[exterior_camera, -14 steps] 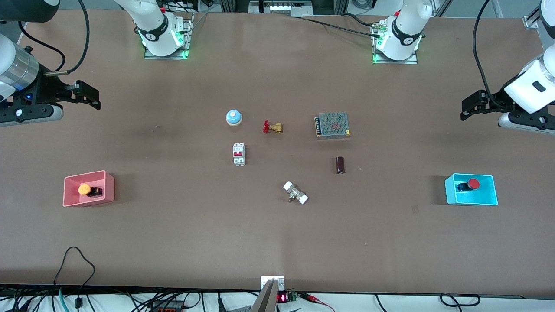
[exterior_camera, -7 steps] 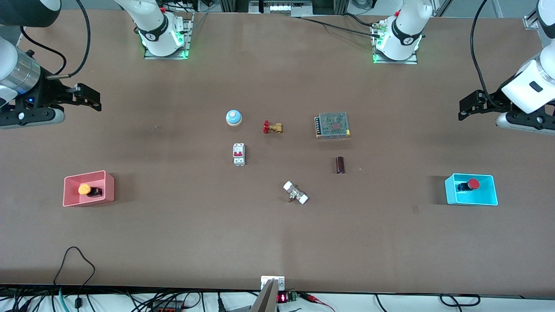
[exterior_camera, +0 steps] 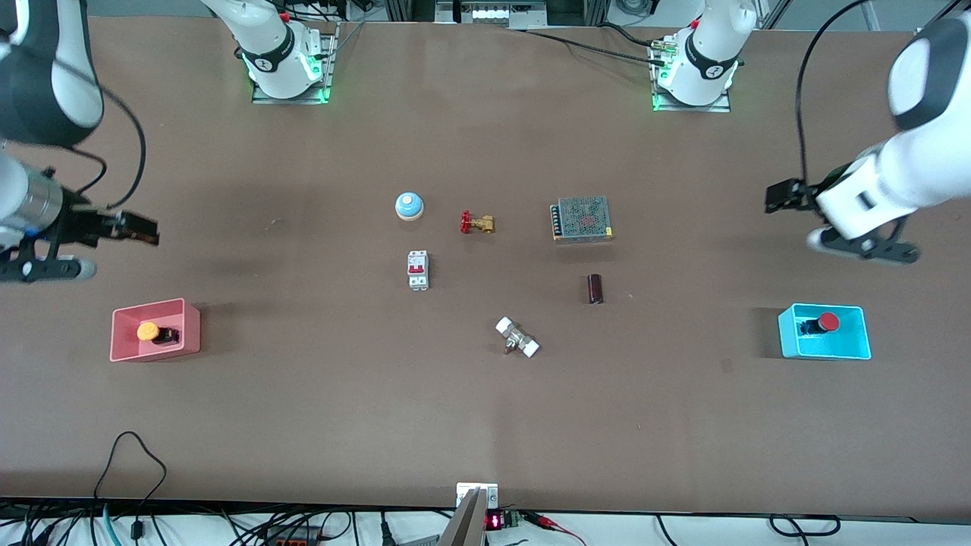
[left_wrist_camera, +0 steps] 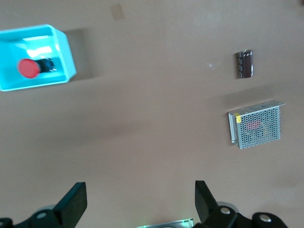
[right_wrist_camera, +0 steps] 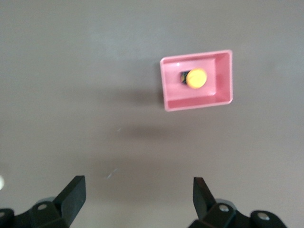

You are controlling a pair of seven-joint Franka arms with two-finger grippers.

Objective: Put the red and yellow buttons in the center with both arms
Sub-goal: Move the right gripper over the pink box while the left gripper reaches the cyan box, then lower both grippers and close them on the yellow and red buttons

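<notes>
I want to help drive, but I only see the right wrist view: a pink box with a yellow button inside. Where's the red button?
Observer: The round red-capped push button lies in a turquoise plastic bin at the left arm's end of the table.
Operator: Is the left gripper holding it?
Observer: No. The left gripper is open and empty over bare tabletop, not over the bin, just as the right gripper is open near your box.
Operator: What's in the middle?
Observer: Loose parts, such as a white circuit breaker and a brass valve with a red handle.
</notes>
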